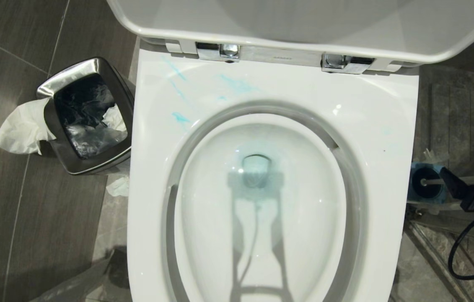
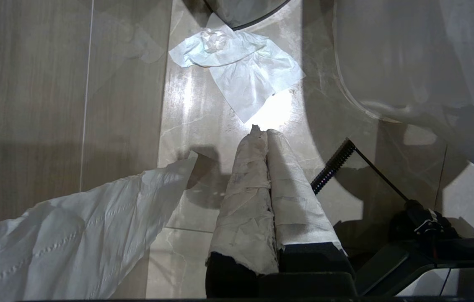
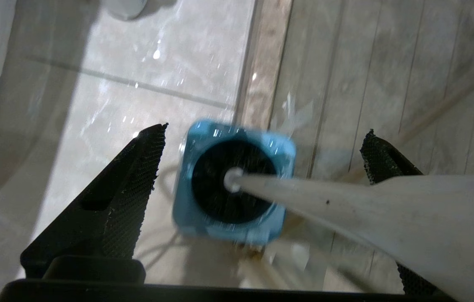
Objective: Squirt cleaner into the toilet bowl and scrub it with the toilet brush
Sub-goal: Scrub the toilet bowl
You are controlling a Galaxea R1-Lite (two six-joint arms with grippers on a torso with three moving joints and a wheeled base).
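Toilet bowl [image 1: 270,197], nearest the camera in the head view: white, lid raised, two chrome hinges [image 1: 228,51] along the back edge of the rim. Cleaner [image 1: 180,117] seen as pale blue smears on the back-left part of the rim and as a blue tint round the outlet at the bottom of the bowl.

Right gripper [image 3: 262,167] held above the floor beside the right edge of the toilet bowl, jaws spread wide, nothing clasped between them. Toilet brush [image 3: 345,205] stood in its blue holder [image 3: 190,209] directly under that gripper: black bristle head down in the holder, white handle rising between the two black fingers [image 3: 136,167], its flattened end close by the far one; contact there not clear.

Left gripper [image 2: 266,138] hung low over the floor on the left side of the toilet bowl, its two wrapped fingers pressed together, nothing between them. Crumpled tissue [image 2: 241,71] lay on the floor tiles just beyond the fingertips.

Steel-rimmed bin [image 1: 88,117] stood on the floor just beside the back-left corner of the toilet bowl, white paper [image 1: 23,130] hanging over its left edge.
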